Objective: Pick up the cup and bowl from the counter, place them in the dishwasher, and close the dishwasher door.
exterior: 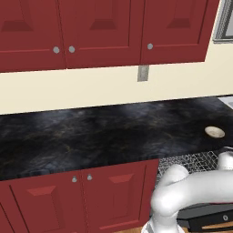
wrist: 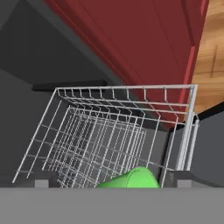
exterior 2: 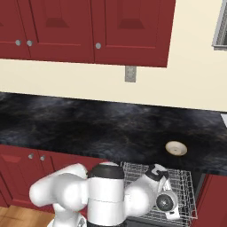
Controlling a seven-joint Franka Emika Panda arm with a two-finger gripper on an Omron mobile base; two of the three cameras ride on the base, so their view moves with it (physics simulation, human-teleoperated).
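Note:
The green cup (wrist: 130, 178) lies low in the hand view, between my fingertips (wrist: 41, 183) but touching neither of them. My gripper (wrist: 113, 183) is open and points down into the dishwasher's silver wire rack (wrist: 109, 131). From the right base view the hand (exterior 2: 167, 203) hangs over that rack (exterior 2: 186, 186), which is pulled out under the black counter (exterior 2: 88, 124). The cream bowl (exterior 2: 176, 148) sits on the counter just behind the rack, also seen as the bowl (exterior: 214, 132) at far right. The dishwasher door (exterior: 207, 211) is folded down.
Red base cabinets (exterior: 82, 200) flank the dishwasher on the left, and red wall cabinets (exterior 2: 88, 26) hang above. A wall outlet (exterior 2: 130, 74) sits over the counter. A red cabinet face (wrist: 144, 48) rises right behind the rack in the hand view. Wooden floor (wrist: 214, 52) lies beside it.

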